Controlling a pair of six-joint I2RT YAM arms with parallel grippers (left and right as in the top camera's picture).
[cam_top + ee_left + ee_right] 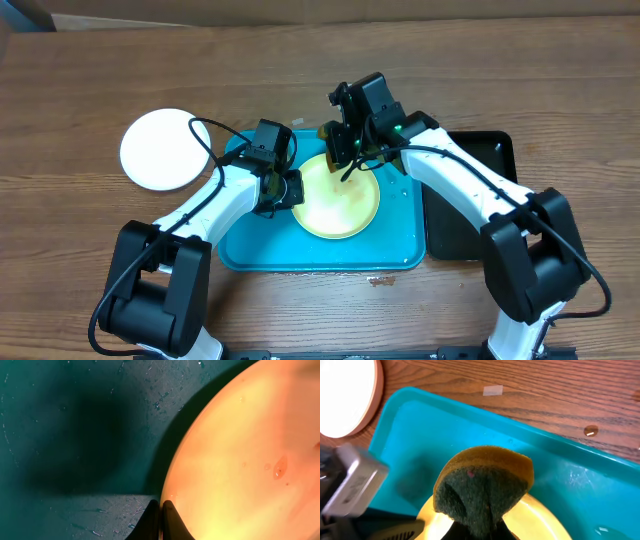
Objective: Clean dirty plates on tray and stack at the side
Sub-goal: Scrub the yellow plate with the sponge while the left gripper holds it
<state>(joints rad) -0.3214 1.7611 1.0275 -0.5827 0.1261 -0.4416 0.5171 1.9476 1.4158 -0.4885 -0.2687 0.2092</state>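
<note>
Overhead, a brown wood-grain table (560, 70) is seen, with a turquoise plastic tray (300, 255) at its centre, round-cornered and raised at the rim. A narrow black tray (465, 220) lies at its 3 o'clock. A round pale yellow-green plate (340, 205) rests flat on the turquoise tray, its glossy face marked by a small smear (280, 466). A white plate (160, 150) lies on the bare wood at the tray's 10 o'clock. The left gripper (161, 510) is pressed together at the yellow-green plate's 9 o'clock rim. A yellow sponge (482, 485) with a coarse dark green face is pinched by the right gripper (345, 155) at the plate's 12 o'clock. Droplets (150, 370) are noted on the tray floor.
</note>
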